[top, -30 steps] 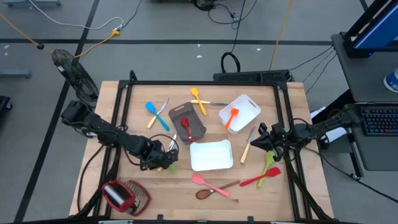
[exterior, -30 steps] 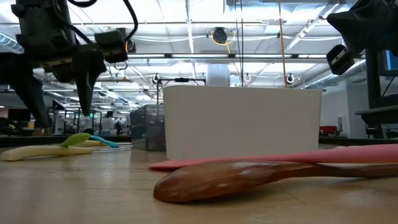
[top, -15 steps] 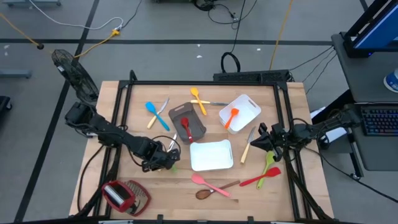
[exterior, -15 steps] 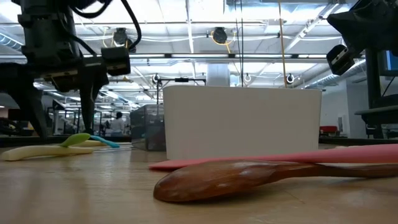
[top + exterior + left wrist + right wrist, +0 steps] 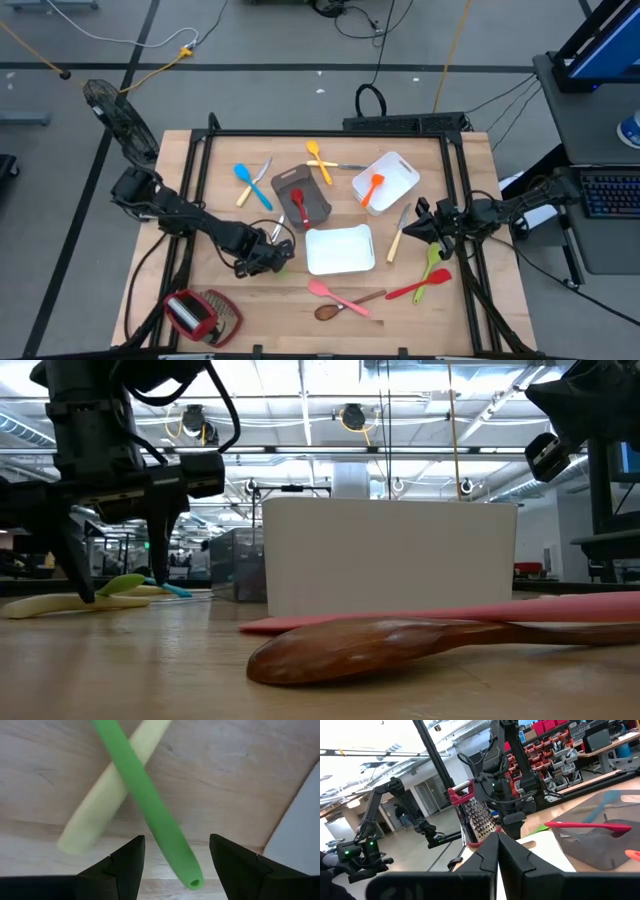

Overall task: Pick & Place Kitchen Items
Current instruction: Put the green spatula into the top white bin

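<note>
Now we hold our left gripper (image 5: 172, 855) low over the counter (image 5: 235, 780), fingers (image 5: 120, 867) spread wide, with the green utensil handle (image 5: 145, 810) running between them, crossed over a pale yellow handle (image 5: 107, 800). We judge this the approach before a grasp: next, descend and close on the green handle alone. Our right gripper (image 5: 418, 229) waits at the far side, fingers pressed together, empty.
</note>
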`<state>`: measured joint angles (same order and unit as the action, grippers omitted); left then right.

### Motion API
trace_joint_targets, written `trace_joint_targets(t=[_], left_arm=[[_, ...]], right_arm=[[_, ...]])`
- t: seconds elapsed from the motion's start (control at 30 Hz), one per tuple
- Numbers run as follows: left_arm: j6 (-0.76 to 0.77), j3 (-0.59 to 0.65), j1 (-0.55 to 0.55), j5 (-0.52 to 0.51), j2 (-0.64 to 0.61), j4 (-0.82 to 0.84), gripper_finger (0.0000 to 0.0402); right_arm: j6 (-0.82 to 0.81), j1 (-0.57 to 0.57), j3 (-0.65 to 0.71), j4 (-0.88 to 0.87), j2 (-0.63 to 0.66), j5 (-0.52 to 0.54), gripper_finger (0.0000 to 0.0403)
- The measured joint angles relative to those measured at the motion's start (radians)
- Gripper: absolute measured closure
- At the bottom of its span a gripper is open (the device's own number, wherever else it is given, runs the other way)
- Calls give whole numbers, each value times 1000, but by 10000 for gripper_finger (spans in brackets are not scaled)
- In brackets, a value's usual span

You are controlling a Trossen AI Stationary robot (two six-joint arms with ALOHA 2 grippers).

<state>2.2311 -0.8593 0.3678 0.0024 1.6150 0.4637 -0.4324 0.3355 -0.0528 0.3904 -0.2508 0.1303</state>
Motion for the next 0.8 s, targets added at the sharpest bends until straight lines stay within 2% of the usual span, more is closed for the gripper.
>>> trace_joint_targets(t=[0.8], left_arm=[[-23, 1, -31, -4, 3, 42, 174]], right_arm=[[1, 0, 0, 0, 0, 0, 399]])
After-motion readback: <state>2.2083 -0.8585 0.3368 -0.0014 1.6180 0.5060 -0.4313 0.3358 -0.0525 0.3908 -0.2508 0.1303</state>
